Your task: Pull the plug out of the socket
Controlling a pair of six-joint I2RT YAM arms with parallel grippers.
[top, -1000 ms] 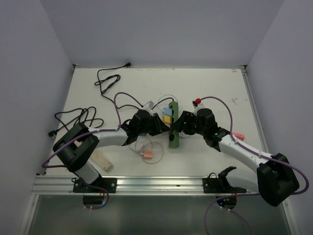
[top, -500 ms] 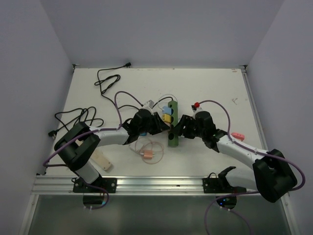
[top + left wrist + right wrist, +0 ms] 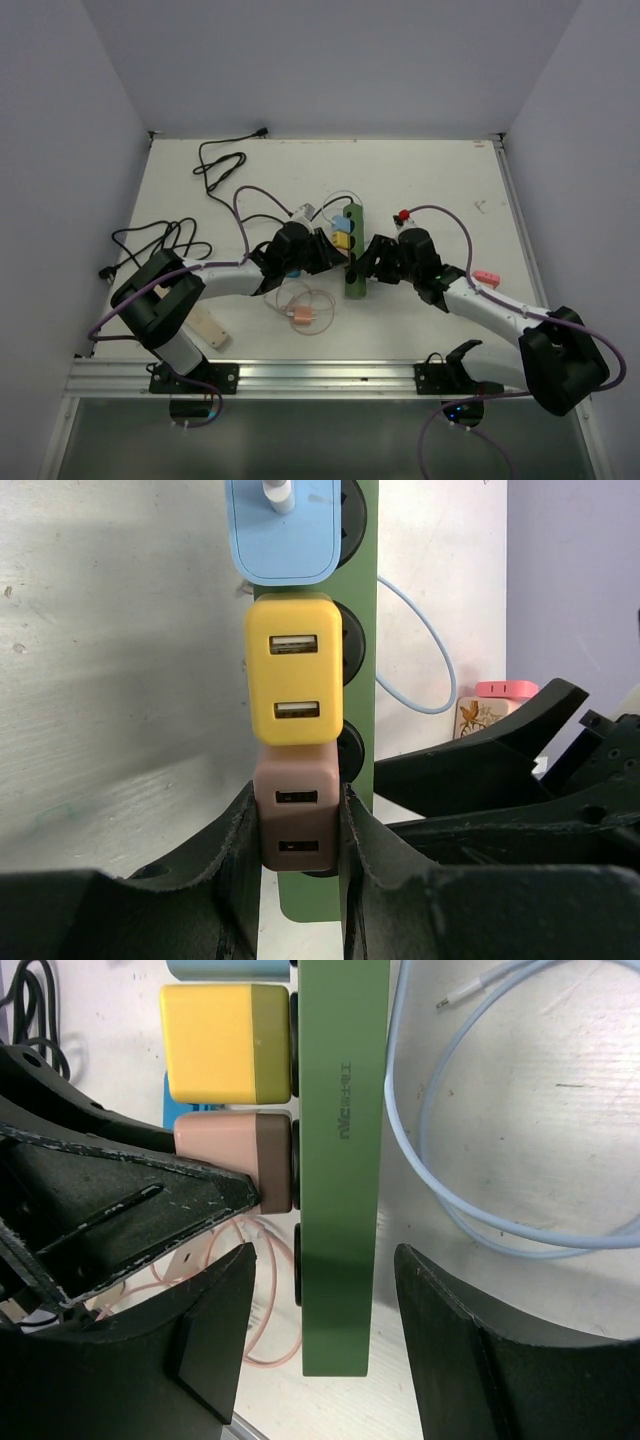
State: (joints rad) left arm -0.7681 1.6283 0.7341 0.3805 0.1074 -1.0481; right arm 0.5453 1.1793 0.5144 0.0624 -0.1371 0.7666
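The brown plug (image 3: 296, 780) was found seated in the green power strip (image 3: 342, 1110), touching the yellow plug (image 3: 293, 670) beside it — clamped on both flanks by the left pincer (image 3: 297, 825). The right pincer (image 3: 325, 1310) was held apart, straddling the strip's end above the surface (image 3: 120, 680).

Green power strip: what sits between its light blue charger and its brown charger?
A yellow plastic charger block with two USB ports, seen in the left wrist view.

Socket strip (image 3: 343, 1160) was logged green. Blue plug (image 3: 285, 540), yellow plug (image 3: 293, 668), brown plug (image 3: 296, 815) were noted; the last possibly pink-sided. Cable (image 3: 430, 1160) was seen pale blue.
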